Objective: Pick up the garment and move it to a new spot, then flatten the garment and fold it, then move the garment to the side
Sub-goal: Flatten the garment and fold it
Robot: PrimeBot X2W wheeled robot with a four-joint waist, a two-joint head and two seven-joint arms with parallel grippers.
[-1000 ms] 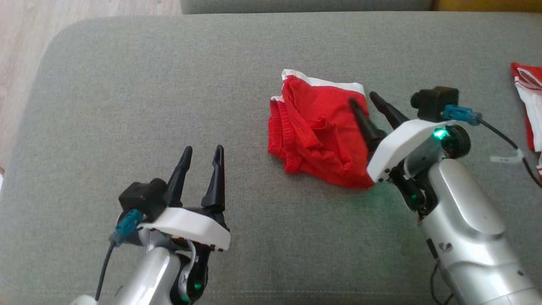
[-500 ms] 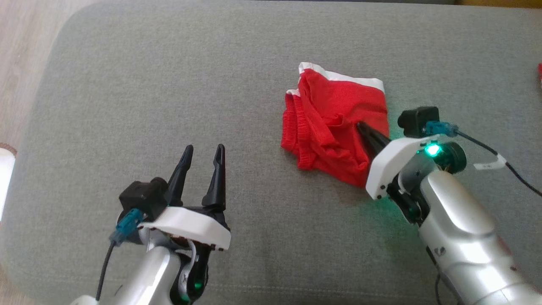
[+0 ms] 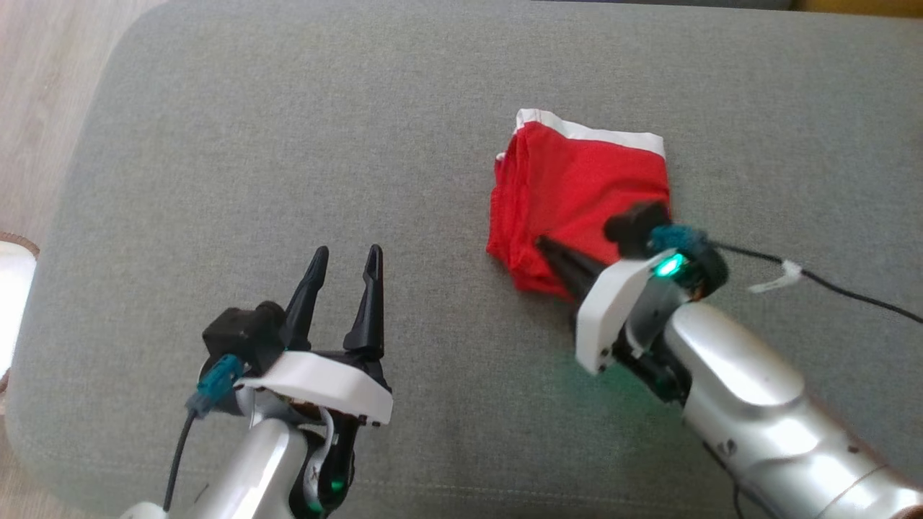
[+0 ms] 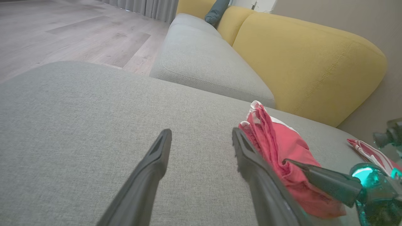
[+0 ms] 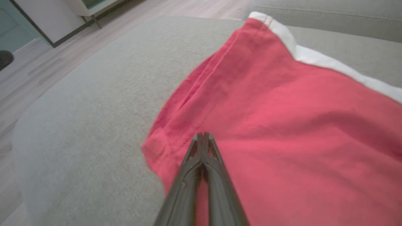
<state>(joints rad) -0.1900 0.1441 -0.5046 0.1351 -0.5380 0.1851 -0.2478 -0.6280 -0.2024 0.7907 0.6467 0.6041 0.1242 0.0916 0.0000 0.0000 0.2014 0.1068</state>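
The garment [image 3: 584, 180] is a red cloth with a white band along its far edge, lying bunched on the grey cushion [image 3: 288, 144]. My right gripper [image 3: 546, 245] is shut at the garment's near left corner, with red fabric showing between its fingers in the right wrist view, where the gripper [image 5: 203, 135] lies over the garment [image 5: 282, 125]. My left gripper [image 3: 346, 256] stands open and empty above the cushion, well left of the garment. In the left wrist view the left gripper [image 4: 201, 135] points past the garment [image 4: 282, 147], where the right gripper [image 4: 287, 161] meets the cloth.
A second red and white cloth [image 4: 367, 150] lies at the cushion's far right. A yellow sofa back [image 4: 298, 56] and another grey seat [image 4: 201, 62] stand beyond. Wooden floor [image 3: 43, 72] borders the cushion on the left. The right wrist's black cable [image 3: 829, 281] trails rightwards.
The right gripper closed and swung left to the garment's near left corner; the garment is now smoother. The head camera shifted. The left arm stayed put.
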